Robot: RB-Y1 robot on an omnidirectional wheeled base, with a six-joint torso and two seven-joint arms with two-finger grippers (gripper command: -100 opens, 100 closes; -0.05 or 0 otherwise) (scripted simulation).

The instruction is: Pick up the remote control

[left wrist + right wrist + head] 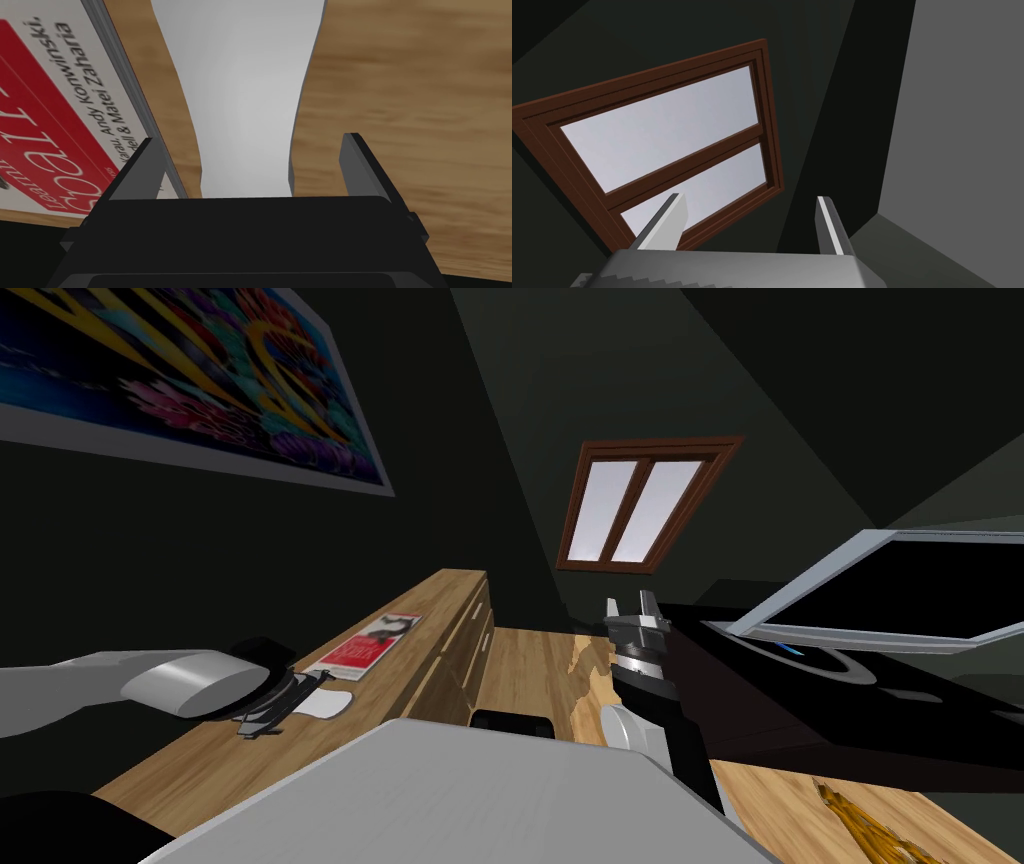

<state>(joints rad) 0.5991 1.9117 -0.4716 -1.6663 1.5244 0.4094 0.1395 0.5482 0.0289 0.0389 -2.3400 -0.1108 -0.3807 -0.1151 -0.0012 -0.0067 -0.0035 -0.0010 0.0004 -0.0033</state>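
Left gripper is wide open and straddles the white remote without gripping it, on the wood dresser, lower left in head view. Book lies just beside. Right gripper is open and empty, mid-frame.

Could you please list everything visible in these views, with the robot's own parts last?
white, waisted remote control: one, white, on the dresser, between the left fingers
red-and-white book: one, flat on the dresser, beside the remote control
light wooden dresser: one, brown, along the wall on the robot's left
colourful wall poster: one, multicoloured, above the dresser
brown-framed window: one, far wall
silver-framed black screen: one, on the dark stand
dark stand: one, black, right
left gripper: one, dark, open astride the remote control
right gripper: one, grey, open, raised beside the stand
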